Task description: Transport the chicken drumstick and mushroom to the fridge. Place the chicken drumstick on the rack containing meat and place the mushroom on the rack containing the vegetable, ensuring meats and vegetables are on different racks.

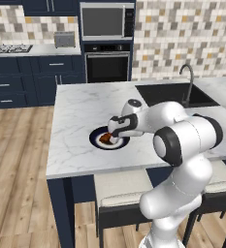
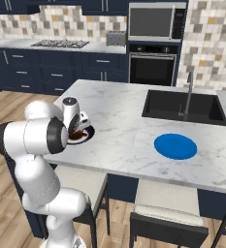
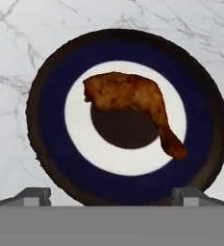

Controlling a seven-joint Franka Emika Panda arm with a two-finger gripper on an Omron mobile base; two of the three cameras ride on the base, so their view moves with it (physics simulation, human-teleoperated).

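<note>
We see our gripper (image 3: 111, 194) spread wide and empty above the chicken drumstick (image 3: 132, 104), which lies at the middle of the dark-rimmed plate (image 3: 51, 144) on the marble island (image 1: 80, 111), its bony end toward four o'clock.

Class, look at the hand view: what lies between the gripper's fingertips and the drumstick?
Only the plate lies there: its dark rim and blue band. The open gripper hovers above the drumstick, untouched.
</note>
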